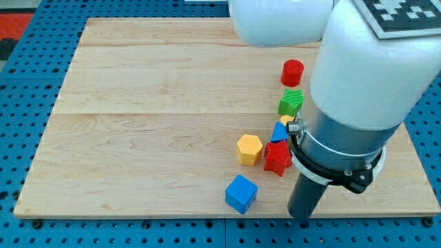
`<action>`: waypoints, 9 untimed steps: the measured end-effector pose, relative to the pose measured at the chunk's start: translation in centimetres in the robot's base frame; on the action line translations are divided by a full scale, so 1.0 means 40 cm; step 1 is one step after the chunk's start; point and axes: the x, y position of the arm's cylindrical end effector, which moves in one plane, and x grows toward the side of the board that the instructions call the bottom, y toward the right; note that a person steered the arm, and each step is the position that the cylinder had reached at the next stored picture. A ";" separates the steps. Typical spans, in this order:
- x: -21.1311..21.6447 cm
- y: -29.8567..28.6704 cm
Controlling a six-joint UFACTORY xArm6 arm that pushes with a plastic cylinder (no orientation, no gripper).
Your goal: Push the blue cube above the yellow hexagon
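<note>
Sliding easily, the light, rigid blue cube (241, 193) is best pushed on its lower face. My tip (300, 216) is seen bare at its right, below the yellow hexagon (249, 149).

Blue cube (241, 193): small, solid blue, resting flat on the wooden board near its bottom edge, turned so one corner points toward the view's bottom. Top face lighter than its sides. Stands alone, touching nothing.

Yellow hexagon (249, 149): small, orange-yellow, six-sided top face up, lying flat just above the cube and slightly to the view's right, a clear strip of board between the two. Its right side sits just beside other blocks; contact there cannot be told.
</note>
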 end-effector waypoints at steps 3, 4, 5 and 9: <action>-0.147 -0.352; -0.317 -0.396; -0.492 -0.408; -0.724 -0.356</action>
